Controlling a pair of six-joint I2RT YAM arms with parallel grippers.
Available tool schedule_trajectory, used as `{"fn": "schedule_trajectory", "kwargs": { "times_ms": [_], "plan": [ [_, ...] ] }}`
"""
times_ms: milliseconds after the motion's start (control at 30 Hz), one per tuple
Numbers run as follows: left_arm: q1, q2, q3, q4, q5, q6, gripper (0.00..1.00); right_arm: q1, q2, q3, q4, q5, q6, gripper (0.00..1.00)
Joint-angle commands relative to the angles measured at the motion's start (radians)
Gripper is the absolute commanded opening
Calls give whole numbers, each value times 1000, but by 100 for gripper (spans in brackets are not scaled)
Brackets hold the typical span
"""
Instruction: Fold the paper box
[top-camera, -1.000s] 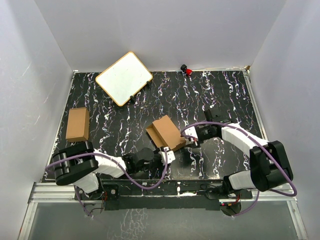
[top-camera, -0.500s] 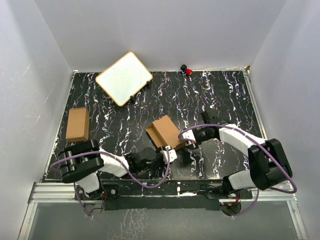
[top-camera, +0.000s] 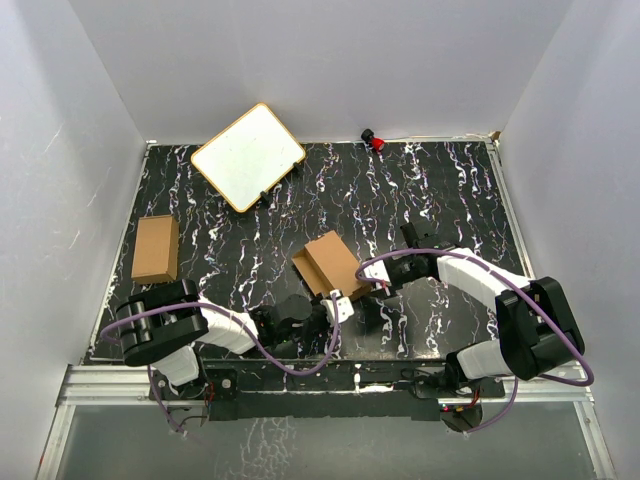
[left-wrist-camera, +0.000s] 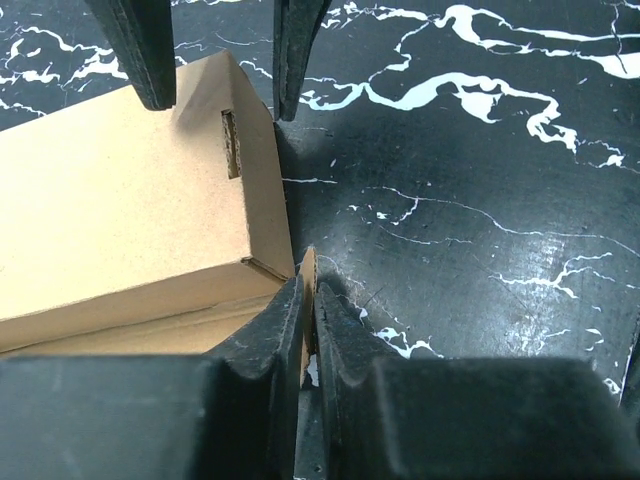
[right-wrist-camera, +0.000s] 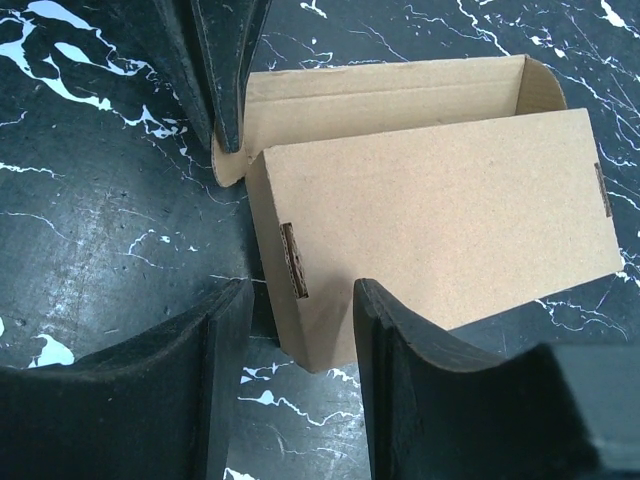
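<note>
Left gripper (left-wrist-camera: 308, 285): low over the near part of the table (top-camera: 440, 190), close to mid-width. Its fingers (left-wrist-camera: 265, 335) are drawn together on a thin upright flap at the near end of the paper box (top-camera: 330, 262). The card edge shows as a pale sliver between the pads. The grip is on the flap only, not on the body of the box.

Right gripper (right-wrist-camera: 300, 295): reaches in from the right and meets the same end of the box, opposite the left gripper. Its jaws stand apart and straddle the end corner. A dark gap shows between one finger and the card wall. The other finger is just beside the wall; contact there cannot be told.

Paper box: on the table just ahead of both grippers, slightly left of centre and set askew. It is a partly formed oblong carton. The broad top panel has a slot cut near each end. One long side is open, and the right wrist view shows the inside.

Farther out, a closed brown carton (top-camera: 156, 248) lies flat by the left edge, well apart from the box. A white board (top-camera: 248, 156) with a tan rim sits askew at the far left. A small red object (top-camera: 377, 141) sits at the far edge, too small to identify.
</note>
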Motion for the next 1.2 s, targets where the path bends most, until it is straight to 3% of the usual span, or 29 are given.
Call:
{"fn": "schedule_trajectory", "kwargs": {
  "times_ms": [0, 133, 1167],
  "plan": [
    [-3, 1, 18, 24, -6, -15, 5, 4, 4, -8, 49, -42, -18, 49],
    [-3, -4, 15, 22, -15, -22, 0, 4, 6, -8, 54, -36, -9, 48],
    [11, -39, -42, 68, -14, -80, 0, 4, 5, -14, 65, 27, 4, 42]
  ]
}}
